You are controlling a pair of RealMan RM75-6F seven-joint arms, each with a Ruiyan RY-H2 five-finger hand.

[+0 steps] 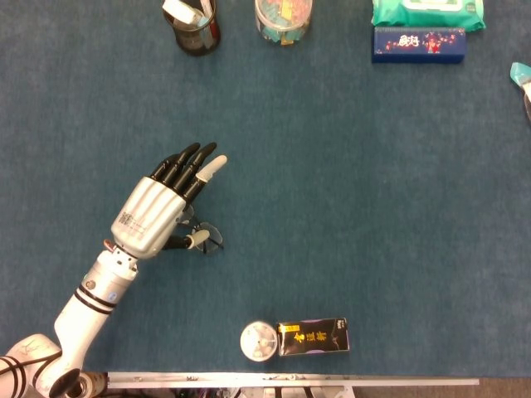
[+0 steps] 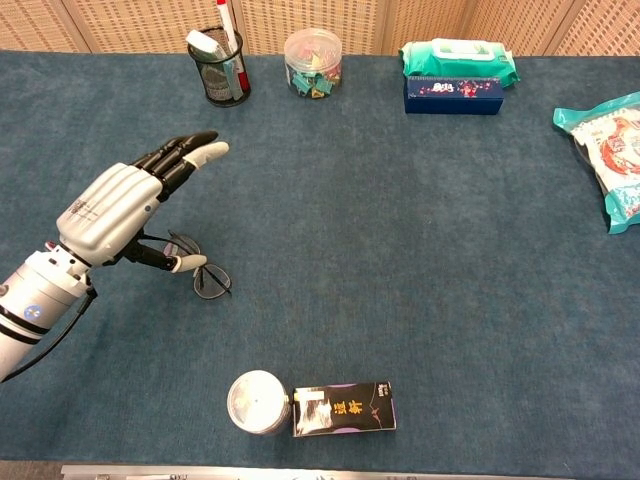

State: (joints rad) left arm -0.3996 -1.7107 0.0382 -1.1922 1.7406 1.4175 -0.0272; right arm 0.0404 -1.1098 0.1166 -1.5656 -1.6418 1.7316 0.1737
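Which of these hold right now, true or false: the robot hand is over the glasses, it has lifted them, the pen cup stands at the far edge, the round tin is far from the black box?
1. The left robot hand hovers over the glasses. True.
2. The glasses are lifted off the table. False: they lie on it.
3. The mesh pen cup stands at the far edge. True.
4. The round tin sits far from the black box. False: they lie side by side.

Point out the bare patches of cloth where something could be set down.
Widest free patch: mid-table, between the blue box at the back, the snack bag on the right and the black carton in front. Crowded: around the left hand over the glasses, and the back row.
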